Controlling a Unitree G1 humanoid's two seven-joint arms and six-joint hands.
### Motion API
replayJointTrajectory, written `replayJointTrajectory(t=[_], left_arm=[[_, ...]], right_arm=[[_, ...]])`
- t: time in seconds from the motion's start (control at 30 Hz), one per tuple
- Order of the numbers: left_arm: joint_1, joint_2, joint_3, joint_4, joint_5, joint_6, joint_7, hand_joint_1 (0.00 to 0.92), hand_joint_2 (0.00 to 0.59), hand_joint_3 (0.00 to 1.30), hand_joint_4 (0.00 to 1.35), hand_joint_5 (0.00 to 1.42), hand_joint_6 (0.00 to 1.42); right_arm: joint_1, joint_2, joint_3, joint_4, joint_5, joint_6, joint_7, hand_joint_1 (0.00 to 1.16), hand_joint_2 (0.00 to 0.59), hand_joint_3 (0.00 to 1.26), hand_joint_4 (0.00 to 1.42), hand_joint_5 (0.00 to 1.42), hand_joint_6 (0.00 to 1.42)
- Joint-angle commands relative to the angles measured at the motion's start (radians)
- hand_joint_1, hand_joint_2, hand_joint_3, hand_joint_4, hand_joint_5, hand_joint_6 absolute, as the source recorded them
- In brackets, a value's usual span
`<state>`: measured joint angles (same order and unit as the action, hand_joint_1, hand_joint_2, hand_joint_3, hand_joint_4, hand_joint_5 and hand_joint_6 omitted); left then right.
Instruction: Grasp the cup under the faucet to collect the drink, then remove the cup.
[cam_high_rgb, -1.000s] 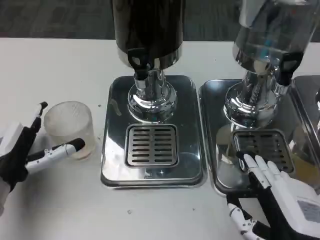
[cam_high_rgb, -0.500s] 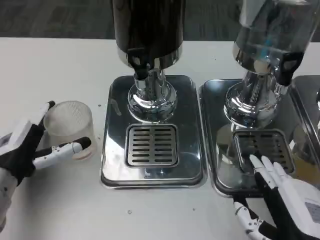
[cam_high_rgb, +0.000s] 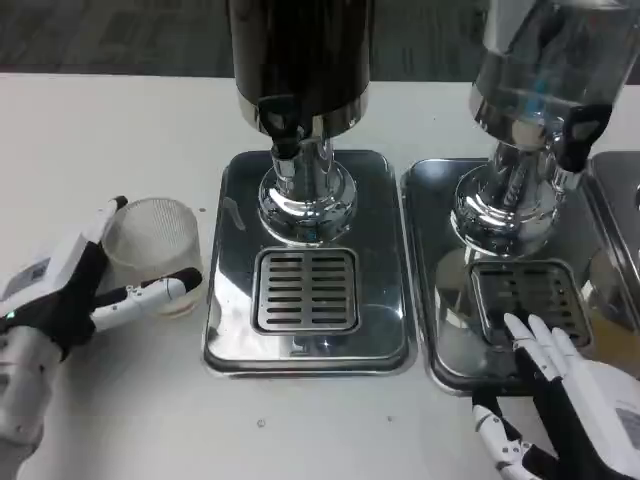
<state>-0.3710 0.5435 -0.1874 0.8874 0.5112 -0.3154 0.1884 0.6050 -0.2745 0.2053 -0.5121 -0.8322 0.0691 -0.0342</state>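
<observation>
A clear plastic cup (cam_high_rgb: 152, 250) stands upright on the white table, just left of the left steel tray (cam_high_rgb: 228, 330). My left hand (cam_high_rgb: 75, 285) is open around it from the left: one finger lies along its far side and the thumb runs across its near side. The black faucet (cam_high_rgb: 280, 118) of the dark dispenser hangs over the slotted drip grate (cam_high_rgb: 305, 290), which has nothing on it. My right hand (cam_high_rgb: 565, 385) lies at the front edge of the right tray with its fingers spread and nothing in them.
A second dispenser with a clear tank (cam_high_rgb: 545, 70) stands on the right steel tray (cam_high_rgb: 440, 330), with its own grate (cam_high_rgb: 525, 295). The raised rim of the left tray lies between the cup and the grate.
My left hand has moved right and reached around the cup, and the cup has slid a little right toward the left tray. My right hand has drawn back slightly toward me.
</observation>
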Motion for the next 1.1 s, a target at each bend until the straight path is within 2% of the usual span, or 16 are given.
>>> replayJointTrajectory(t=[0.03, 0.23, 0.53, 0.57, 0.6, 0.77, 0.87, 1.1], left_arm=[[-0.025, -0.029, -0.017, 0.023, 0.01, 0.032, 0.033, 0.127, 0.013, 0.0, 0.02, 0.21, 0.21], [-0.023, -0.064, -0.023, 0.026, 0.025, 0.065, 0.152, 0.187, 0.038, 0.07, 0.11, 0.31, 0.29], [-0.022, -0.099, -0.037, 0.034, 0.031, 0.089, 0.261, 0.214, 0.048, 0.21, 0.26, 0.47, 0.44], [-0.02, -0.102, -0.037, 0.037, 0.031, 0.082, 0.275, 0.22, 0.051, 0.23, 0.28, 0.49, 0.49], [-0.018, -0.103, -0.037, 0.042, 0.032, 0.072, 0.289, 0.226, 0.054, 0.27, 0.33, 0.56, 0.66], [-0.011, -0.105, -0.03, 0.097, 0.033, -0.019, 0.385, 0.239, 0.068, 0.38, 0.46, 0.73, 1.01], [-0.011, -0.109, -0.02, 0.142, 0.025, -0.078, 0.451, 0.266, 0.084, 0.45, 0.55, 0.82, 1.13], [-0.011, -0.12, 0.0, 0.197, 0.012, -0.154, 0.553, 0.311, 0.106, 0.59, 0.72, 1.01, 1.33]], right_arm=[[0.013, 0.007, -0.009, -0.013, 0.011, -0.01, -0.015, 0.23, 0.525, 0.07, 0.0, 0.0, 0.08], [0.023, 0.013, -0.013, -0.014, 0.018, -0.009, -0.021, 0.23, 0.522, 0.07, 0.0, 0.0, 0.08], [0.025, 0.023, -0.014, -0.01, 0.023, -0.014, -0.023, 0.24, 0.529, 0.08, 0.0, 0.0, 0.08], [0.026, 0.024, -0.015, -0.009, 0.025, -0.016, -0.023, 0.25, 0.53, 0.08, 0.0, 0.0, 0.08], [0.026, 0.025, -0.015, -0.007, 0.027, -0.016, -0.024, 0.25, 0.53, 0.08, 0.0, 0.0, 0.08], [0.023, 0.03, -0.015, 0.003, 0.035, -0.019, -0.026, 0.26, 0.532, 0.09, 0.0, 0.0, 0.09], [0.019, 0.03, -0.016, 0.01, 0.042, -0.021, -0.029, 0.26, 0.528, 0.09, 0.0, 0.0, 0.09], [0.014, 0.025, -0.021, 0.018, 0.053, -0.027, -0.028, 0.26, 0.531, 0.09, 0.0, 0.0, 0.09]])
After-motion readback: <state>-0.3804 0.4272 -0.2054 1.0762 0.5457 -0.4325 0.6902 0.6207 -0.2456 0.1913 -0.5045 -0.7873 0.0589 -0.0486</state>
